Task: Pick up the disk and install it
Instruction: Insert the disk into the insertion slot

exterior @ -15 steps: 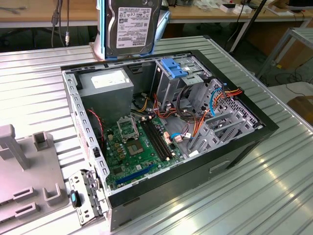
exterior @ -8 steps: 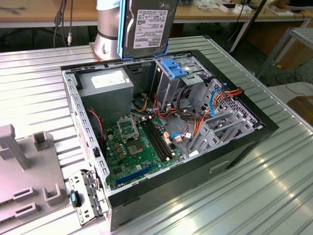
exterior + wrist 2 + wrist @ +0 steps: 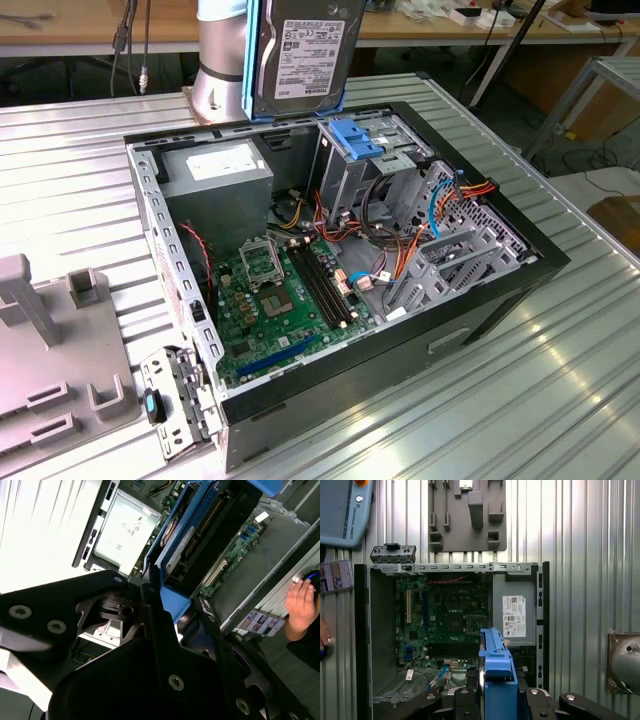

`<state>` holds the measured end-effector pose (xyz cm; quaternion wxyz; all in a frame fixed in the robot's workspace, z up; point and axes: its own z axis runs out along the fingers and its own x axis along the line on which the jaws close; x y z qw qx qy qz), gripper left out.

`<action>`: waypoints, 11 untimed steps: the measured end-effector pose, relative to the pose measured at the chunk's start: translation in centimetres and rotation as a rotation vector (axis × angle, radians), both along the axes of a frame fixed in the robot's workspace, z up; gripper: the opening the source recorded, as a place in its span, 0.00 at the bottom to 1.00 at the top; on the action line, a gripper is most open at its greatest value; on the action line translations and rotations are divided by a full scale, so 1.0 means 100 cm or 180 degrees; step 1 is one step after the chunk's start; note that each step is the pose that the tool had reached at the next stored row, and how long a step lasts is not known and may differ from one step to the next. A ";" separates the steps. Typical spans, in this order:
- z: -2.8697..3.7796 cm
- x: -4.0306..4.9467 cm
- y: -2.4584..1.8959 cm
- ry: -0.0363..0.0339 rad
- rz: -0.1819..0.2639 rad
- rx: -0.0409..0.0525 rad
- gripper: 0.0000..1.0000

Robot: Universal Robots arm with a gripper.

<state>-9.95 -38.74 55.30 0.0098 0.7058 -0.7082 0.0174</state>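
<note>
Nearest, lower left of the exterior view: grey fixture plate (image 3: 60, 370) on the ribbed table (image 3: 520, 400); mid-frame, the open computer case (image 3: 400, 345) with motherboard (image 3: 275, 300); at its far end, power supply (image 3: 215, 165) and drive cage (image 3: 345, 170) with blue latch (image 3: 355, 135); top centre, the disk (image 3: 308, 50) hangs upright above the case; in the first wrist view we see the gripper (image 3: 496, 690) clenched on its light-blue rail; arm (image 3: 220, 60) alongside.

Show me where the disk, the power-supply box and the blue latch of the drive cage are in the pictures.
disk (image 3: 310, 58): exterior view, on its white label.
power-supply box (image 3: 225, 163): exterior view, on the label on its top face.
blue latch (image 3: 355, 137): exterior view, on the middle of its blue plastic.
</note>
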 end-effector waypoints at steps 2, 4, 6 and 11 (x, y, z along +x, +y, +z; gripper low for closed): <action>0.0000 0.0005 0.0000 0.0000 0.0000 0.0000 0.37; 0.0000 0.0009 0.0000 0.0000 0.0000 0.0000 0.37; 0.0000 0.0012 0.0000 0.0000 0.0000 0.0000 0.37; -0.0002 0.0013 -0.0044 0.0000 0.0000 0.0000 0.37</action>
